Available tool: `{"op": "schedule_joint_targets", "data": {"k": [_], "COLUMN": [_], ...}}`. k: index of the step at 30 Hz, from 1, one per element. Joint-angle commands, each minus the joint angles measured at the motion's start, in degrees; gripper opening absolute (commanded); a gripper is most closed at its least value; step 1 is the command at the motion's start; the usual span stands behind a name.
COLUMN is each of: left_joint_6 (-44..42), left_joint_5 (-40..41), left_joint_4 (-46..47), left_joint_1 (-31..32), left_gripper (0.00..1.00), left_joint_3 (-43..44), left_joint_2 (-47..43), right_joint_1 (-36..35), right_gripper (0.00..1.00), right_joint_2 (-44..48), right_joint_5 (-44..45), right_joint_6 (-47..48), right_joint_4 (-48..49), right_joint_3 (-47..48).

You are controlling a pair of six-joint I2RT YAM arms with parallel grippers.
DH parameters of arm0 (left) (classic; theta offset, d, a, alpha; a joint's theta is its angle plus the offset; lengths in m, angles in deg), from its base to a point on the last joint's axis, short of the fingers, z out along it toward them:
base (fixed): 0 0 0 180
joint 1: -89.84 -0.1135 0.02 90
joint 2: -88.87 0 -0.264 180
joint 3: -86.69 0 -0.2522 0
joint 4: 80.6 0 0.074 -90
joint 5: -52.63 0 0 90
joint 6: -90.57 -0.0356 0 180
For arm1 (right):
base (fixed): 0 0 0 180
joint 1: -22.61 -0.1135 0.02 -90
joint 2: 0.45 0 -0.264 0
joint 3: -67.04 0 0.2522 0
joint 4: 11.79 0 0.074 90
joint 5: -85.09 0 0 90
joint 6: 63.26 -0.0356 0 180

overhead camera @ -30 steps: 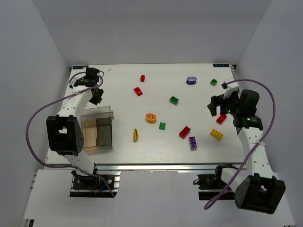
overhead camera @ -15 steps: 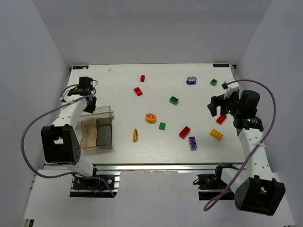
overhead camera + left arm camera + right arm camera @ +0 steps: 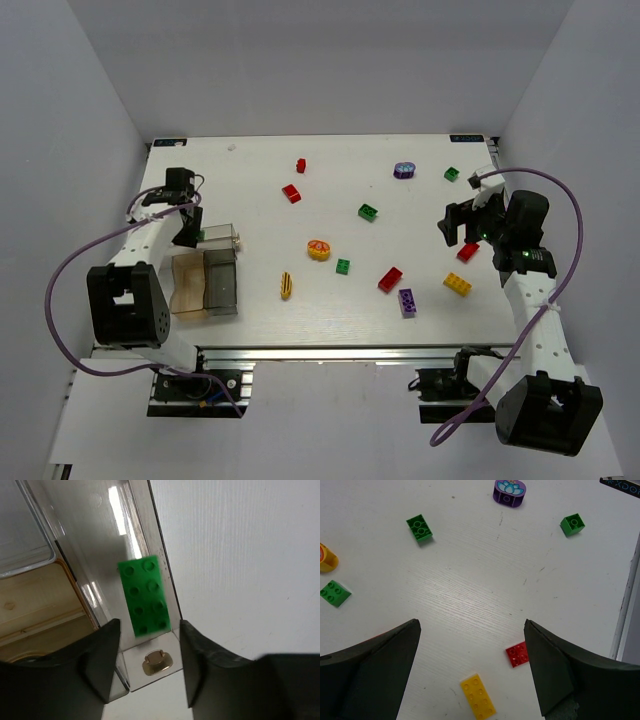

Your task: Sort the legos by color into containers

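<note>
Green lego [image 3: 144, 596] seen inside clear container [image 3: 95, 540], just past L claw [image 3: 150, 627].
L claw is parted, nothing gripped, lego framed btwn its fingers [image 3: 100, 662]; R claw [image 3: 471, 625] is spread wide over table [image 3: 470, 580], empty.

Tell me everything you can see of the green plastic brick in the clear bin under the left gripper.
The green plastic brick is a glossy rectangular block with eight round studs in two rows of four, studs facing the camera. It lies inside the clear plastic bin, its long side along the wall next to the open table. Its outline looks slightly blurred. The left gripper hangs above it, jaws open, fingers clear of it. Whether it rests flat on the floor of the bin cannot be told.
</note>
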Motion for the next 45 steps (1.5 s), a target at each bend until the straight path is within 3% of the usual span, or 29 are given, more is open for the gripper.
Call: {"op": "schedule_joint_targets", "data": {"k": [1, 6, 9, 11, 12, 14, 15, 16, 18, 20, 21, 22, 23, 25, 27, 28, 31, 37, 45], "left_joint_6": [1.4, 1.4, 0.3, -4.5, -7.1, -18.5, -23.2, -34.1, -43.9, -55.2, -57.9, -61.4, -62.5, -63.2, -63.4, -64.0, -64.4, -64.9, -65.4], "left_joint_5": [-0.1, -1.2, -2.3, -5.5, -7.2, -13.9, -16.1, -25.2, -31.6, -39.4, -40.4, -40.6, -37.7, -35.7, -34.5, -34.4, -33.7, -34.8, -34.7], "left_joint_4": [-0.9, -0.8, 0.0, 3.9, 6.1, 14.0, 16.9, 23.5, 29.2, 33.6, 33.8, 33.7, 33.4, 35.2, 37.1, 38.7, 41.2, 40.5, 39.4], "left_joint_1": [-0.5, -0.5, -0.5, -0.5, -0.5, -0.5, -0.5, -0.5, -0.5, -0.5, -0.5, -0.5, 0.7, 0.8, 0.8, 0.8, 0.8, 0.8, 0.8], "left_gripper": [0.63, 0.75, 0.75, 0.64, 0.39, 0.07, 0.00, 0.00, 0.00, 0.13, 0.26, 0.43, 0.71, 0.95, 0.98, 0.98, 0.98, 0.98, 0.98], "left_joint_3": [1.4, 1.3, 1.9, 2.2, 2.0, 0.9, 0.4, -1.7, -5.2, -10.1, -11.4, -12.6, -15.1, -18.0, -22.5, -23.6, -28.1, -27.1, -27.0], "left_joint_2": [0.0, -0.6, -1.3, -2.8, -3.6, -6.5, -7.7, -10.4, -13.7, -18.5, -20.1, -21.6, -24.6, -28.4, -33.8, -35.5, -40.4, -40.8, -41.0], "right_joint_1": [0.0, -0.2, -0.3, -0.6, -1.0, -3.0, -3.5, -3.9, -5.6, -8.8, -10.0, -11.1, -14.8, -17.7, -22.4, -23.9, -26.3, -29.4, -29.9], "right_gripper": [0.89, 0.89, 0.89, 0.89, 0.89, 0.89, 0.89, 0.89, 0.89, 0.85, 0.79, 0.63, 0.56, 0.54, 0.65, 0.78, 0.89, 0.89, 0.84], "right_joint_2": [0.4, 0.0, -0.2, -0.9, -2.2, -3.9, -5.8, -6.7, -10.3, -14.9, -21.4, -24.6, -28.0, -35.9, -42.3, -44.3, -51.5, -61.9, -69.0], "right_joint_5": [-1.1, -1.5, -3.6, -7.1, -12.5, -20.8, -23.0, -25.1, -24.7, -21.2, -19.8, -17.5, -12.2, -6.1, 1.5, 3.4, 8.7, 18.5, 20.6], "right_joint_6": [0.0, 0.2, 1.0, 3.6, 4.9, 13.3, 15.7, 18.5, 18.7, 15.8, 15.1, 14.2, 12.8, 9.4, 7.3, 6.8, 5.4, 5.2, 8.5], "right_joint_4": [1.8, 1.5, 1.3, 0.6, 0.6, -2.0, -3.4, -4.6, -1.6, -1.4, -3.4, -6.0, -8.7, -9.7, -10.3, -11.5, -15.8, -18.3, -20.5], "right_joint_3": [0.1, 0.2, 0.1, -0.3, -0.8, -0.1, 1.0, 2.8, 4.8, 12.2, 15.9, 19.8, 25.7, 29.4, 33.9, 36.1, 43.9, 53.1, 57.0]}}
